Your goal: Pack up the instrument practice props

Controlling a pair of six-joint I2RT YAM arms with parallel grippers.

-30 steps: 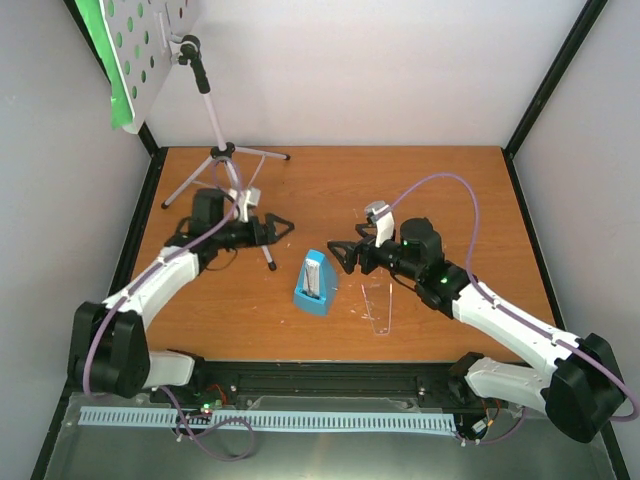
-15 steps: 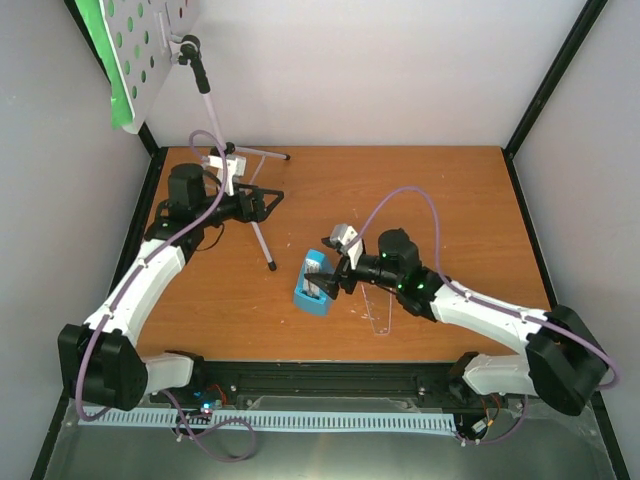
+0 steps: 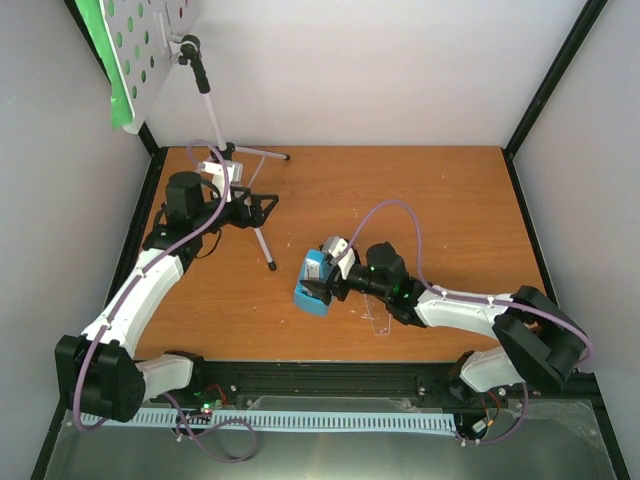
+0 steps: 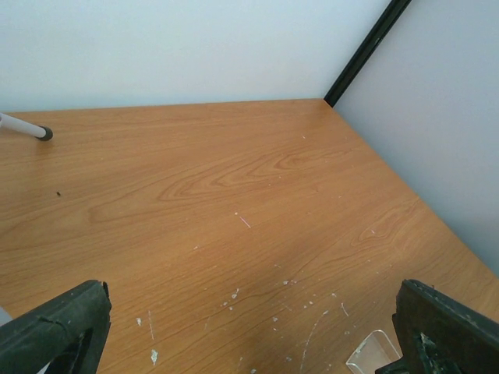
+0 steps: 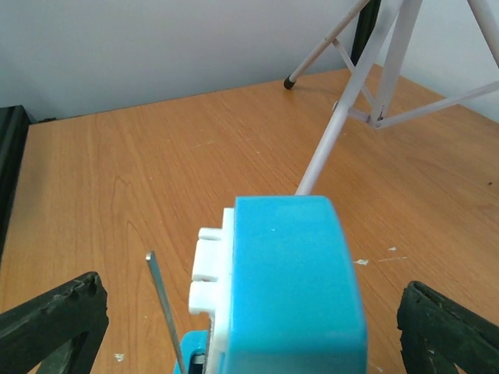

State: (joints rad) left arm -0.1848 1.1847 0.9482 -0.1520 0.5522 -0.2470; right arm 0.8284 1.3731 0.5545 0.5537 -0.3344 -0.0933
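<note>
One spread right hand (image 5: 249, 315) around metronome (image 5: 284, 265).

We hold our left gripper (image 3: 265, 207) out along the left side, jaws spread wide. Our right gripper (image 3: 320, 287) sits low at centre, jaws equally wide.

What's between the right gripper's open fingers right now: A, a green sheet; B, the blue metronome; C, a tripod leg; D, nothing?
B: the right wrist view shows the blue metronome standing in the gap of the right gripper, a finger spread wide on either side.
</note>
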